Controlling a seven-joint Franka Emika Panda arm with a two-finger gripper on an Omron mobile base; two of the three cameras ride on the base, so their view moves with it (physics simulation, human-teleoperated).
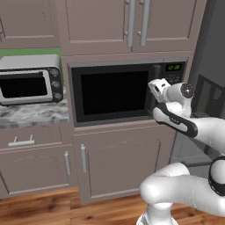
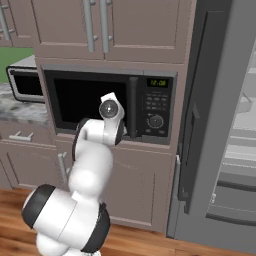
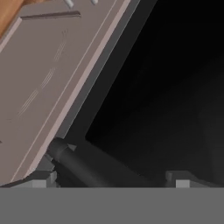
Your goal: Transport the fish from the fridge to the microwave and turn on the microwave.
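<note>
The tool (image 1: 154, 88) is pressed up against the closed microwave (image 1: 114, 92) by its dark door handle (image 3: 94, 166), its opening impossible to judge, while the fridge (image 2: 220, 125) stands open at the right.

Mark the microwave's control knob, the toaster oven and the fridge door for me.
microwave knob (image 2: 156, 121): right base view, centre of the round dial.
toaster oven (image 1: 27, 85): left base view, on its dark window.
fridge door (image 2: 210, 130): right base view, on the open door's dark-grey panel.
</note>
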